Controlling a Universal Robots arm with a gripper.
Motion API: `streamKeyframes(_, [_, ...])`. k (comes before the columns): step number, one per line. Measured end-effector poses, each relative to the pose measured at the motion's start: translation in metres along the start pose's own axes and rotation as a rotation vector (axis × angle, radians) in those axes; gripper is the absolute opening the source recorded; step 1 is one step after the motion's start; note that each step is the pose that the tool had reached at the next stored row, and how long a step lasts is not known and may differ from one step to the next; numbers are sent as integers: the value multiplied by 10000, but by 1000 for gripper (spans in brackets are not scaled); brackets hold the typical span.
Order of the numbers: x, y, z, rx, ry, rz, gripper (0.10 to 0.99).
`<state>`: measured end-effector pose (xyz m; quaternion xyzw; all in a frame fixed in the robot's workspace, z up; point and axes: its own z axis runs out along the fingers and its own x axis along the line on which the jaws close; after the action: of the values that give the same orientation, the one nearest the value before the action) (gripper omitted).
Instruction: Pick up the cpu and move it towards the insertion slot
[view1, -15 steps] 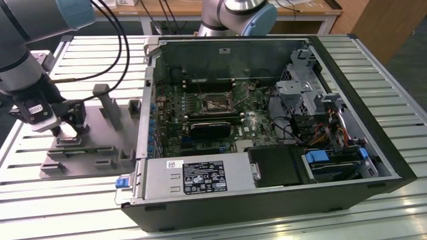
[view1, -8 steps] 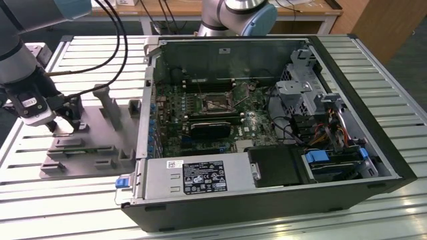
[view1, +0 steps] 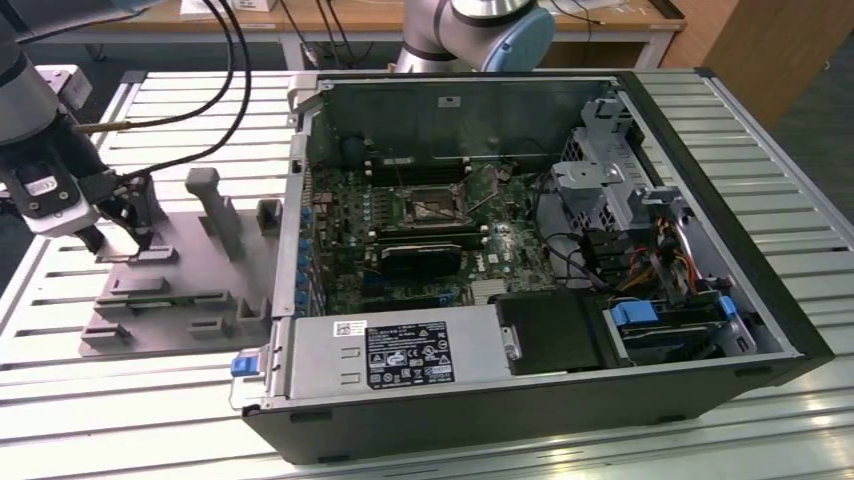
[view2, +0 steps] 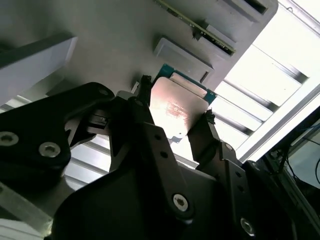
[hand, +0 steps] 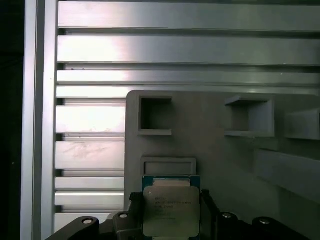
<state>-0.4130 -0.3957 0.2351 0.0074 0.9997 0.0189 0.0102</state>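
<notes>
My tool (view2: 177, 100) is clamped on the cpu (hand: 167, 210) at the gray fixture (view1: 174, 290), well apart from the insertion slot (view1: 430, 207); I fear this thin-edge grip could slip or tilt it.
</notes>
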Motion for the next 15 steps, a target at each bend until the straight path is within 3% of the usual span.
streamKeyframes(15, [-10, 19, -513, 0, -30, -1, 541])
